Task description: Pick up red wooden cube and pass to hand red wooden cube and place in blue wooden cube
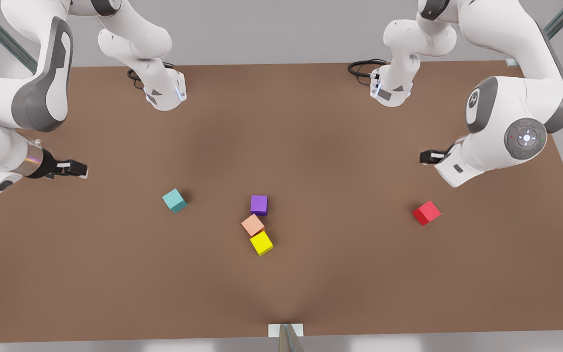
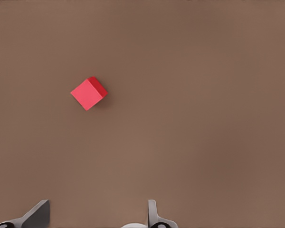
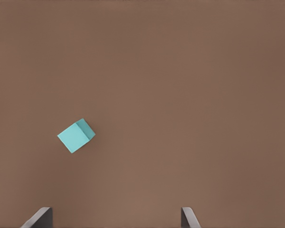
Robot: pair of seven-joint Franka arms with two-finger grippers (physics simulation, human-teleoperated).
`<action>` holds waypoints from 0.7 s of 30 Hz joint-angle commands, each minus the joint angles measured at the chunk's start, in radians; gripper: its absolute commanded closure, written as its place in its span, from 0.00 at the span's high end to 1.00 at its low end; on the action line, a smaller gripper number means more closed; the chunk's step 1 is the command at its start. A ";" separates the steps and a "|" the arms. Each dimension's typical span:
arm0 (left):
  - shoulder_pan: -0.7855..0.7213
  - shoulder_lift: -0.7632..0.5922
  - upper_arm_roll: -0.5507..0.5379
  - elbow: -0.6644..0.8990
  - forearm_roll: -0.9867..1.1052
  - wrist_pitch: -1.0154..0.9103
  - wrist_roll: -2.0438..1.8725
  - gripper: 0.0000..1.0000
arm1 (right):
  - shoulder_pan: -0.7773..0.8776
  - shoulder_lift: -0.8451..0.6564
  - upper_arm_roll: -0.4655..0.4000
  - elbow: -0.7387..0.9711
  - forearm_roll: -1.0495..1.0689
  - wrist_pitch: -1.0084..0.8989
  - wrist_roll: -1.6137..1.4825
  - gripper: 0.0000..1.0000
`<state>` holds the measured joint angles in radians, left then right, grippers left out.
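brown tabletop is carrying everything in the front view: red wooden cube is sitting at that view's right below the left gripper, blue wooden cube at its left near the right gripper, with purple cube, salmon cube and yellow cube clustering between. left wrist view: fingers are standing wide apart, holding nothing, above the red wooden cube. right wrist view: fingers are spreading wide, also holding nothing, over the blue wooden cube.

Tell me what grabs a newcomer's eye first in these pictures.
The red wooden cube sits alone on the brown table at the front view's right, below the left gripper, which hovers open and empty. The blue wooden cube lies toward the left, near the open right gripper. Between them huddle a purple cube, a salmon-orange cube and a yellow cube.
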<state>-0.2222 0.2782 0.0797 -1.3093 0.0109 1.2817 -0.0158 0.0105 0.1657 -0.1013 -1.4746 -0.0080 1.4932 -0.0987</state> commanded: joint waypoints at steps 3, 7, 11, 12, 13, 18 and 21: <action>0.004 0.001 0.000 -0.002 -0.002 0.068 -0.079 1.00 | 0.002 0.000 0.000 0.000 0.000 0.044 -0.042 1.00; 0.089 0.286 0.046 0.111 0.001 0.189 -0.084 1.00 | 0.002 0.002 0.000 -0.004 0.002 0.045 -0.044 1.00; 0.156 0.438 0.072 0.102 -0.035 0.445 -0.087 1.00 | 0.002 0.002 0.000 -0.007 0.000 0.047 -0.047 1.00; 0.159 0.438 0.083 0.047 -0.094 0.528 -0.087 1.00 | 0.002 0.002 0.000 -0.007 0.000 0.047 -0.047 1.00; 0.158 0.438 0.101 -0.007 -0.143 0.599 -0.087 1.00 | 0.002 0.002 0.000 -0.007 0.000 0.047 -0.047 1.00; 0.159 0.420 0.121 -0.117 -0.154 0.630 -0.224 1.00 | 0.005 0.003 0.000 -0.007 -0.003 0.048 -0.047 1.00; 0.159 0.383 0.123 -0.223 -0.203 0.703 -0.225 1.00 | 0.008 0.003 0.000 -0.007 -0.003 0.048 -0.049 1.00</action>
<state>-0.0628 0.6698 0.2022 -1.5112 -0.1551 1.8609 -0.1171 0.0178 0.1698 -0.1009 -1.4823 -0.0108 1.5400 -0.1304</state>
